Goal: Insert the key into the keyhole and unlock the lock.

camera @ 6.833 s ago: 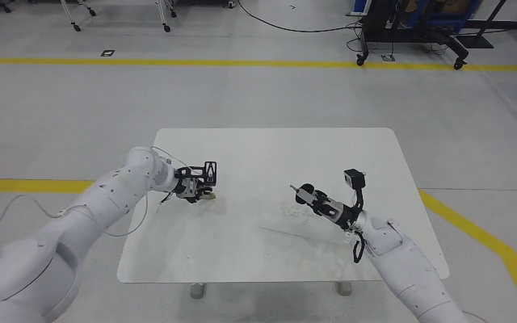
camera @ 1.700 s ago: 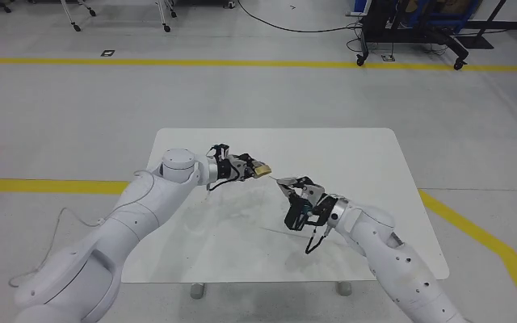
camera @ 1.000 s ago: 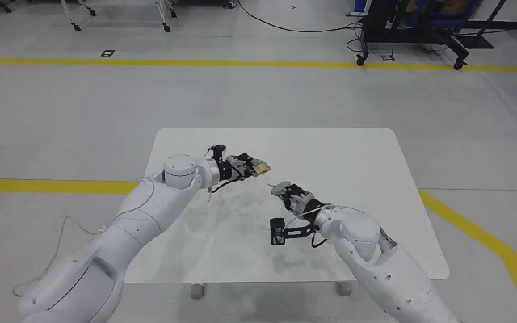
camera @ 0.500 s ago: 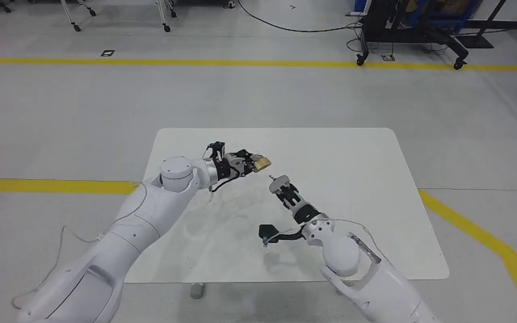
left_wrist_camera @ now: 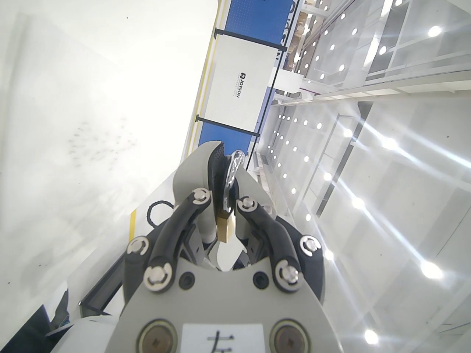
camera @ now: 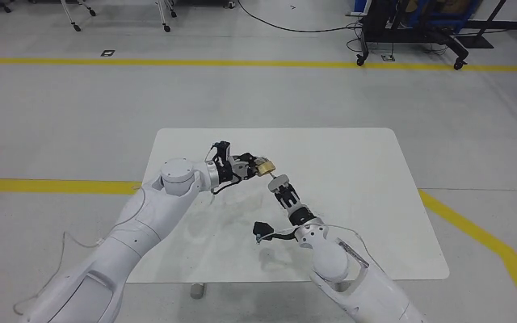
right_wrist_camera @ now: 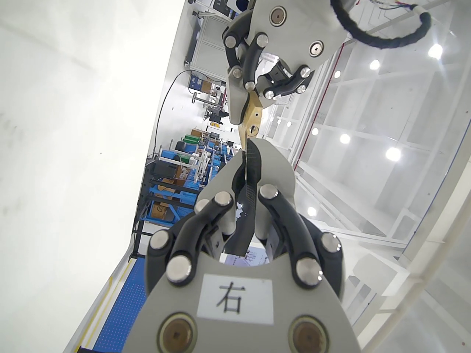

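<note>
Padlock (right_wrist_camera: pixel 252 121), small, hard brass and likely weighty for its size, is pinched by its body in the left tool (camera: pixel 257 166) above the counter (camera: pixel 355 161). Keyhole (right_wrist_camera: pixel 252 131) faces the key (right_wrist_camera: pixel 243 165), thin, stiff, probably slippery, clamped flat in the right tool (right_wrist_camera: pixel 251 148); torque should go through its broad head.

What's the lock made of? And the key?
The lock looks like brass: a yellow-gold body with a dull metal sheen. Its shackle looks like polished steel, silvery and glinting. The key shows as a thin grey edge, probably metal, but too little of it shows to be sure.
</note>
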Motion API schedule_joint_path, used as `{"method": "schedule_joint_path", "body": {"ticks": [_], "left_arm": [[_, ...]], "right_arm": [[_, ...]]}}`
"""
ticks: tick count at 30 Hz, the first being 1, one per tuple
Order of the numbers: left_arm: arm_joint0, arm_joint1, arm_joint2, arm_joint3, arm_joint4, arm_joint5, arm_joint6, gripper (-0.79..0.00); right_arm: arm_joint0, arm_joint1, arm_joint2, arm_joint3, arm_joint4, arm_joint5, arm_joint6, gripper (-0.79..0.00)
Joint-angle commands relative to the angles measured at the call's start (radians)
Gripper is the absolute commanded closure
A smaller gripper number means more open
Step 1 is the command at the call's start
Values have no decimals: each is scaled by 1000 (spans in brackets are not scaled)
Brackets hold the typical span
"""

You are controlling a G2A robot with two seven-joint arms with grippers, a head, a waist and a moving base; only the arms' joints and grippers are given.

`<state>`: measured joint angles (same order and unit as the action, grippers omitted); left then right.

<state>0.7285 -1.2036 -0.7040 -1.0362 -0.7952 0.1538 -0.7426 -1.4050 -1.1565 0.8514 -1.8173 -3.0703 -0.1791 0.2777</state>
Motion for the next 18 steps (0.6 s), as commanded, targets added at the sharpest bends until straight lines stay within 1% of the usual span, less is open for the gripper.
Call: {"method": "schedule_joint_path", "body": {"ticks": [1,7,13,18], "left_arm": [[2,-2,-5,-2,10,-5,2,0],[18,-5,-23,-19,61,-46,59,0],[30,-6,-34,-41,103,-34,54,0],[41,-8,-48,-54,122,-35,46,0]], "right_arm": [[1,-3,-1,1,-1,0,0,0],[0,-6,-5,-5,-1,-4,15,0],[4,-7,-13,-9,-1,-23,30,0],[14,-15,-19,7,5,-41,27,0]]}}
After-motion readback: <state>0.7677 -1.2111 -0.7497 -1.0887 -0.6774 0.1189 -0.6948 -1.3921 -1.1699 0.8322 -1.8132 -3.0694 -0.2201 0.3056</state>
